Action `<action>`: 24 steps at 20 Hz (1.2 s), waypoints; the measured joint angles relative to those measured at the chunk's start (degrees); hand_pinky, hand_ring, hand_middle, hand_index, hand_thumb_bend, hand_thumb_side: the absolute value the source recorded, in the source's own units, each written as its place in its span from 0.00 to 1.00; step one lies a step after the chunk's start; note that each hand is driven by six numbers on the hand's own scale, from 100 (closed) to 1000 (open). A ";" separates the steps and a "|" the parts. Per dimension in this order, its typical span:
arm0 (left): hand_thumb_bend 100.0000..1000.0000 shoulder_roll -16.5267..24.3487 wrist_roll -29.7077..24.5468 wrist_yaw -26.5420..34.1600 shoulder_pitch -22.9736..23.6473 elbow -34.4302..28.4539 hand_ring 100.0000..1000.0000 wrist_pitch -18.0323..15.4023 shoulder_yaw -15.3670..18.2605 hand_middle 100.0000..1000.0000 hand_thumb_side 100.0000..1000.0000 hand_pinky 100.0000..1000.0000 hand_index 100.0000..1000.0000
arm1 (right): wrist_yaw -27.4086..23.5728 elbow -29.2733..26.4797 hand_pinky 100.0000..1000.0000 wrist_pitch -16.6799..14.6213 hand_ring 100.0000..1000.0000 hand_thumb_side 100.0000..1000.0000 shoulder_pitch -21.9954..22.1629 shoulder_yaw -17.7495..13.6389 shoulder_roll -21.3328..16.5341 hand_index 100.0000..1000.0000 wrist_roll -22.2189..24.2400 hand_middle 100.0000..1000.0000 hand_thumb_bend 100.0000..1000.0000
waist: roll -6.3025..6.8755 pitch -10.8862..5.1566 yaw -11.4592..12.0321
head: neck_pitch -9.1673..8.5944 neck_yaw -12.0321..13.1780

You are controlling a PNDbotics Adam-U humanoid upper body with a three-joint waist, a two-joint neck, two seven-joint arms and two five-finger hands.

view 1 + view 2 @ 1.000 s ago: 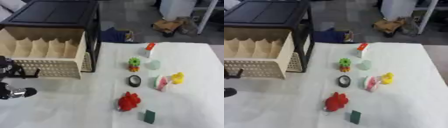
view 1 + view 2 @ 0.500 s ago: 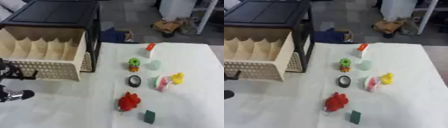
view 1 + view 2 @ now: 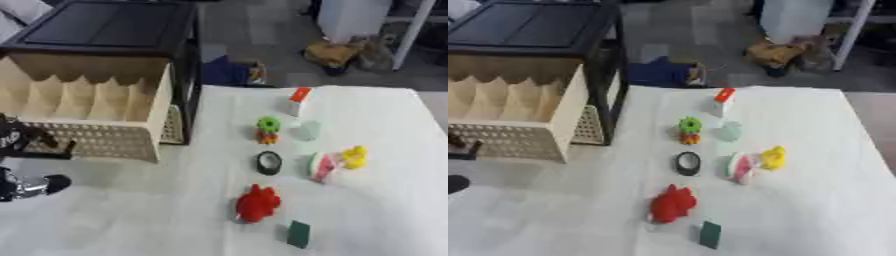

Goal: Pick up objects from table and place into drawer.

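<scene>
Your robot's left hand (image 3: 22,145) showed only at the left edge of the view: black, slender linkage-like finger segments, dark throughout. Below it, a silver metallic joint section (image 3: 28,188) sat between black parts, ending in a rounded black tip (image 3: 58,183). No cables, screws or markings could be made out. In the right eye view you saw only black fragments at that edge.

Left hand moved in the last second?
Yes. The left hand has moved only slightly, staying near the drawer front at the view's left edge.
</scene>
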 measured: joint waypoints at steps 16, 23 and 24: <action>0.28 -2.17 4.62 5.08 -2.18 -2.99 0.00 -3.75 6.36 0.00 1.00 0.00 0.79 | -0.25 0.00 0.65 0.25 0.61 1.00 0.12 -0.33 -0.02 0.82 -0.49 0.58 0.00 | -0.58 -1.42 1.24 | 1.11 -3.22; 0.20 -5.87 12.76 13.47 -3.57 -3.00 0.00 -5.62 9.31 0.00 1.00 0.00 0.71 | -0.32 0.00 0.65 0.32 0.61 1.00 0.57 -0.33 -0.12 0.82 -0.71 0.58 0.00 | -0.74 -2.21 1.58 | 1.85 -5.20; 0.22 -6.44 14.59 15.33 -3.57 -3.00 0.00 -5.62 9.71 0.00 1.00 0.00 0.71 | -0.33 0.00 0.65 0.36 0.61 1.00 0.57 -0.33 -0.15 0.82 -0.77 0.58 0.00 | -0.77 -2.31 1.68 | 2.02 -5.43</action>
